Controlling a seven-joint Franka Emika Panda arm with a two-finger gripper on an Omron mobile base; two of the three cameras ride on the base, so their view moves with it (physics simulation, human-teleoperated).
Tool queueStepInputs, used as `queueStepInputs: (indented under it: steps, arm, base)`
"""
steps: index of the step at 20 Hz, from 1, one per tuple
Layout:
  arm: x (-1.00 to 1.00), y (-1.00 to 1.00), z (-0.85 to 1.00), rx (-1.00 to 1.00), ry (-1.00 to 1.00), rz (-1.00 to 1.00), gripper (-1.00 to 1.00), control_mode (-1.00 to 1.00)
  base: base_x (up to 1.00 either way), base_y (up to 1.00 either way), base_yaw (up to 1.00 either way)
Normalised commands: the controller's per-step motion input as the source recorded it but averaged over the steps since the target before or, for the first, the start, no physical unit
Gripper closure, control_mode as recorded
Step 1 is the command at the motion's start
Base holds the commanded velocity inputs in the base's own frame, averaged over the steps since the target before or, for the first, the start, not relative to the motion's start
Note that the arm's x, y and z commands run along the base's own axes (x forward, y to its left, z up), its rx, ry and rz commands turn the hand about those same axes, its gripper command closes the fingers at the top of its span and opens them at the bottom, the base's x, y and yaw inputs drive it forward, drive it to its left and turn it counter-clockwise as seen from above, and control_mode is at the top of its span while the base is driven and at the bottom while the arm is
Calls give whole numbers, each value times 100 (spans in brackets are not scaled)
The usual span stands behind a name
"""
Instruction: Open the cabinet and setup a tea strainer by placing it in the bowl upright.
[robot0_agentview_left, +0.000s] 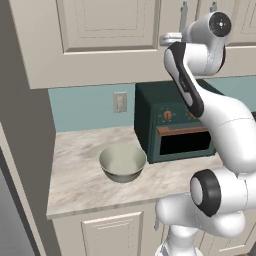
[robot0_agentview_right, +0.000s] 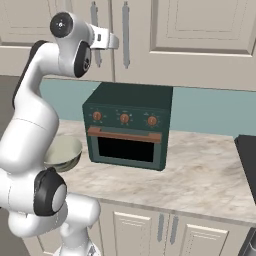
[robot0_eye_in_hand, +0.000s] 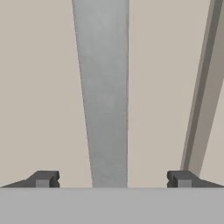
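Hand view: gripper (robot0_eye_in_hand: 113, 179) jaws spread wide, silver bar handle (robot0_eye_in_hand: 105, 96) centred between them (cabinet (robot0_eye_in_hand: 39, 87) door shut).

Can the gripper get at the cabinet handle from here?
Probably yes: the gripper is open, and the handle runs between its fingertips with nothing in front. The cabinet looks shut.

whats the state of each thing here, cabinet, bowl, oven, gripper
cabinet: door shut
silver bar handle: between the open fingers, not gripped
gripper: open, at the handle
bowl: upright on the counter, looks empty
toaster oven: door closed
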Motion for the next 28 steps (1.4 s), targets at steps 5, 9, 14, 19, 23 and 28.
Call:
queueStepInputs:
  steps: [5, 9, 14, 19, 23, 28]
  arm:
    - [30, 0, -2, 0, -2, 0, -100, -100]
    - [36, 0, 0, 0, 0, 1, 100, -100]
    - [30, 0, -1, 0, 0, 0, 100, -100]
    - [18, 0, 0, 0, -1, 0, 100, -100]
    - [7, 0, 0, 0, -2, 0, 100, -100]
    - [0, 0, 0, 0, 0, 0, 100, -100]
  base:
    - [0, 0, 0]
    - [0, 0, 0]
    - [0, 0, 0]
    - [0, 0, 0]
    - [0, 0, 0]
    - [0, 0, 0]
